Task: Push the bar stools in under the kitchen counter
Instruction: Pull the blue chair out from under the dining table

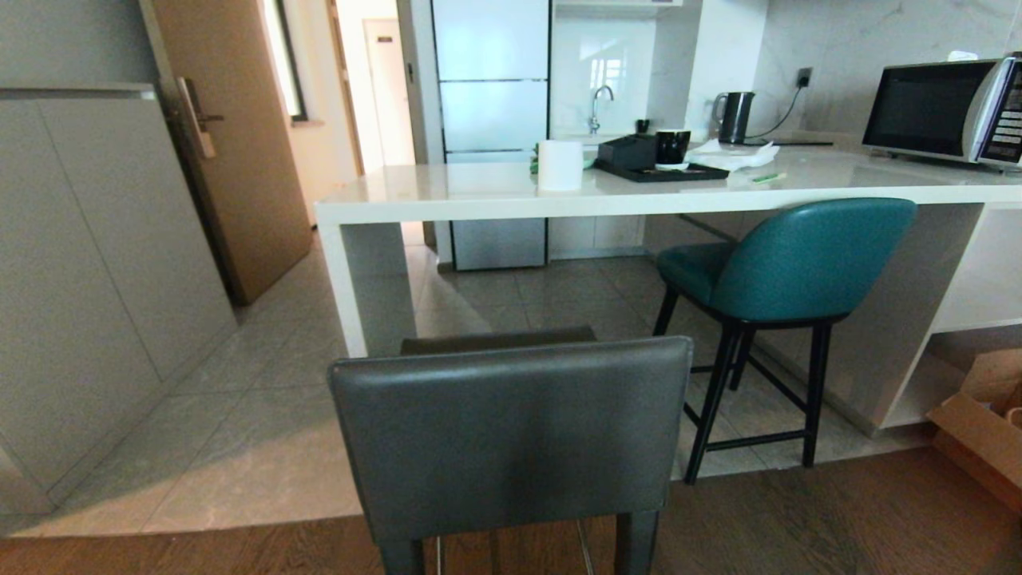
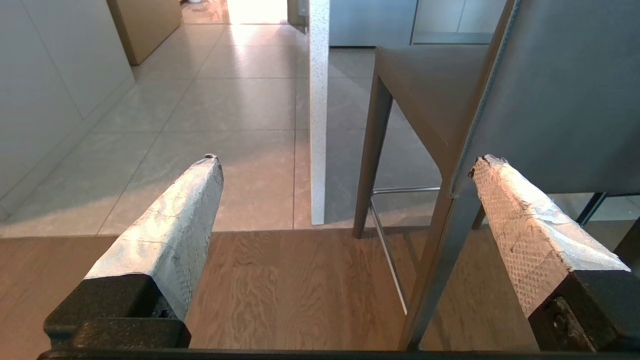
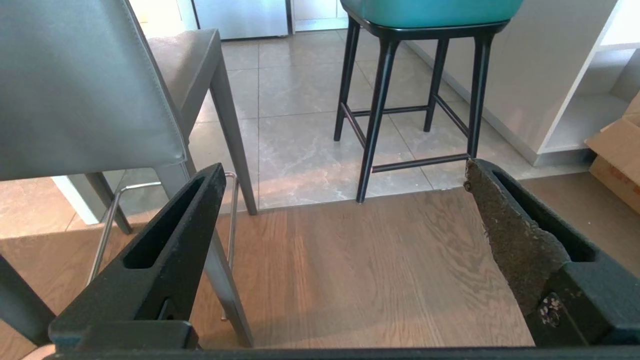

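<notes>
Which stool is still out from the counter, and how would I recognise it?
Find the long white kitchen counter. The teal stool sits partly beneath it; nearer the camera stands the dark-grey leather stool. It alone has a square, flat backrest and a chrome footrest.

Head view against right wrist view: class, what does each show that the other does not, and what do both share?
Only the head view shows the kitchen counter top with its microwave, kettle and paper roll. Only the right wrist view shows the open right claw and the grey stool's chrome footrest. Both show the grey stool, the teal stool and the cardboard box.
</notes>
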Motion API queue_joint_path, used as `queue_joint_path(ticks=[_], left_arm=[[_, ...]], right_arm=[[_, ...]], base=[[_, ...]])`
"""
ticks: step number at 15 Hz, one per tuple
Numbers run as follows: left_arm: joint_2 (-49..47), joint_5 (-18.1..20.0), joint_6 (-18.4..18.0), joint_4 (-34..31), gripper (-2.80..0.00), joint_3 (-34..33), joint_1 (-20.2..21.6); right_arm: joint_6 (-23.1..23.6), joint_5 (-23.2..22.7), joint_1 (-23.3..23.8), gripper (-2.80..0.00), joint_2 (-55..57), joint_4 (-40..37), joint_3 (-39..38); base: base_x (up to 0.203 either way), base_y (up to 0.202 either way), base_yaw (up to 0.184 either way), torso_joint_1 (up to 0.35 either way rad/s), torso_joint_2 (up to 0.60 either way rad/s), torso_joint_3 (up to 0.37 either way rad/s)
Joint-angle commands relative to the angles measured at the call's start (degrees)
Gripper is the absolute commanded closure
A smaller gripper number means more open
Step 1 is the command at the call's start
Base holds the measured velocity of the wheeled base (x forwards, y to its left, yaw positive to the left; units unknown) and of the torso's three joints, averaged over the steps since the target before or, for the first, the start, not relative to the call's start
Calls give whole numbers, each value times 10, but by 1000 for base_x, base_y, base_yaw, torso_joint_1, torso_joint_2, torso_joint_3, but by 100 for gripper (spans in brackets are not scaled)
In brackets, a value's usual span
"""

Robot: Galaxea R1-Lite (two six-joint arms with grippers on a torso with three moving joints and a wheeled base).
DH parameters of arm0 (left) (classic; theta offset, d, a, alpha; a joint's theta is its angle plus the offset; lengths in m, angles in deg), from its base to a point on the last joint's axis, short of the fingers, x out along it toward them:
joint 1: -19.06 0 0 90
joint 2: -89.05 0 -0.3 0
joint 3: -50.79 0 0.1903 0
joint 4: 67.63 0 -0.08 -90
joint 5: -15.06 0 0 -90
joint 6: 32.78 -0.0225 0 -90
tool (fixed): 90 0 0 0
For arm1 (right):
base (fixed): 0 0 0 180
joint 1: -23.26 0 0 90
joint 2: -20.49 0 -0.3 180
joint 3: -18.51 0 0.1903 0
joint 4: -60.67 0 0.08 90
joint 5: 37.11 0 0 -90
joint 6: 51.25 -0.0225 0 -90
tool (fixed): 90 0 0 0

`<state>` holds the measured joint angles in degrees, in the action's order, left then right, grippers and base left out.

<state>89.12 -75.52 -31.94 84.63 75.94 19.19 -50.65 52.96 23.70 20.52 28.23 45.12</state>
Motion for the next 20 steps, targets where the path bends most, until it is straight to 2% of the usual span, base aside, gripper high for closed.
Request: queue_joint_path(ticks=[1, 8, 9, 20], left_arm=[[-1, 0, 0, -1, -280, 0, 0], [-1, -1, 3, 2, -280, -1, 0], [-1, -1, 3, 2, -280, -1, 0], [-1, -1, 2, 1, -280, -1, 0]], right_arm=[[0, 0, 0, -280, 0, -1, 0], [-2, 3, 0, -280, 1, 4, -1], [-2, 3, 0, 0, 0, 5, -2], [-1, 3, 0, 0, 1, 5, -1]], base=[[0, 0, 0, 0, 0, 0], [0, 0, 0, 0, 0, 0], [0, 0, 0, 0, 0, 0], [0, 0, 0, 0, 0, 0]])
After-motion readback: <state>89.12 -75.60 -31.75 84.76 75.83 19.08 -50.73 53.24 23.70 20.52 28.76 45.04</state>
